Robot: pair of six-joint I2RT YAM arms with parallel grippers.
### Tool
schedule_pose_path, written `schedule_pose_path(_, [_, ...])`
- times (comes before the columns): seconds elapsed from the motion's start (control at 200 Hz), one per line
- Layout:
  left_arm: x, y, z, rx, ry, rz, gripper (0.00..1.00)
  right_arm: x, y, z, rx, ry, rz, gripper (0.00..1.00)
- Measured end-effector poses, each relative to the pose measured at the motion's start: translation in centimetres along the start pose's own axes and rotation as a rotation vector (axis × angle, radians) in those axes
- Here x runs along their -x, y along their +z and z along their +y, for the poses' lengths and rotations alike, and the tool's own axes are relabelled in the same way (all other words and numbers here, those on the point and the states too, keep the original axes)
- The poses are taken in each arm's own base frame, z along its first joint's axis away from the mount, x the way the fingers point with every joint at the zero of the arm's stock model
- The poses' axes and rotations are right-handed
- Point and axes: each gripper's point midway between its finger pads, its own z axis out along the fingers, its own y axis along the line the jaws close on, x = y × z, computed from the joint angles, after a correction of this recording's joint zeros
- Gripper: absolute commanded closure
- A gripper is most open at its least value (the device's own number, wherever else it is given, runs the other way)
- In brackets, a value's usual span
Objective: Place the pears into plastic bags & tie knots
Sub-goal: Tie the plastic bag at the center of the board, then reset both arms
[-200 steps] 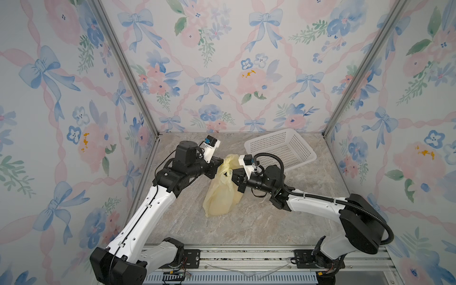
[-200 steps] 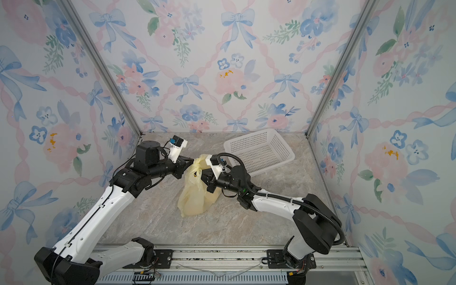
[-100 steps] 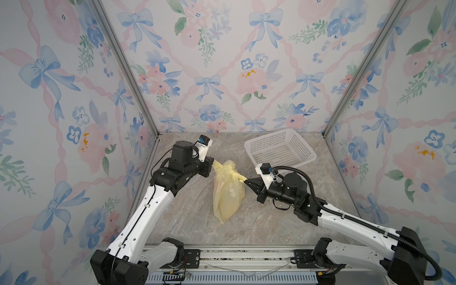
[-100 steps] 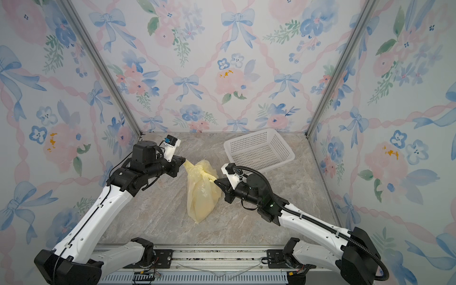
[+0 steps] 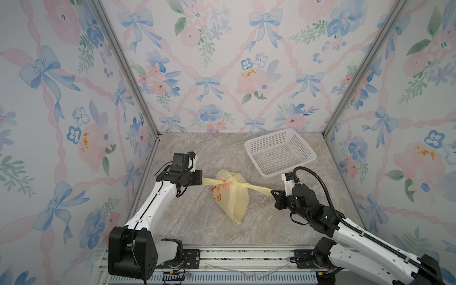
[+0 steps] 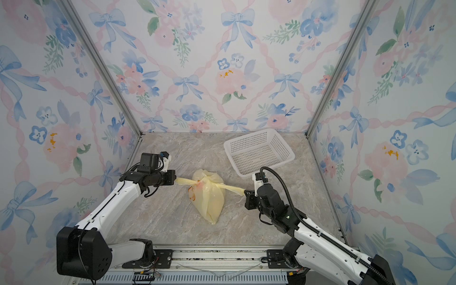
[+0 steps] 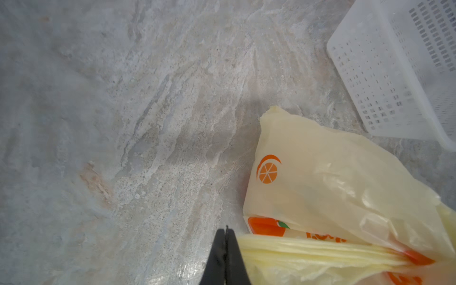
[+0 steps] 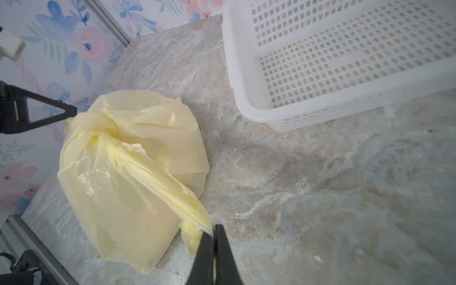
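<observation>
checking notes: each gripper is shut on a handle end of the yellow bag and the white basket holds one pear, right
No: the white perforated basket is empty, as the right wrist view shows. The left gripper and right gripper are each shut on a handle end of the yellow bag.

We log a white perforated basket (image 5: pixel 280 153) at the back right of the grey-beige marble-look tabletop (image 5: pixel 197 214), turned askew to the walls and upright. Floral wallpaper (image 5: pixel 222 61) with blue bows and pink ribbons covers all three walls. Grey metal posts (image 5: pixel 125 66) run up both back corners. A slotted metal rail (image 5: pixel 234 254) lines the front edge.
</observation>
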Motion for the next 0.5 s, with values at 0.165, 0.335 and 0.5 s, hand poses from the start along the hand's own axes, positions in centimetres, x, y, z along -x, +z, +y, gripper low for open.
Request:
schedule_pose_path(0.165, [0.9, -0.2, 2.2, 0.057, -0.067, -0.049, 0.79, 0.4, -0.4, -2.2, -0.092, 0.045, -0.018, 0.34])
schedule_pose_path(0.335, [4.6, -4.1, 6.2, 0.245, -0.107, -0.259, 0.19, 4.4, -3.0, -7.6, -0.31, 0.061, -0.127, 0.06])
schedule_pose_path(0.5, [6.9, -7.4, 8.0, 0.376, -0.139, -0.446, 0.02, 8.1, -5.3, -12.4, -0.488, 0.043, -0.23, 0.04])
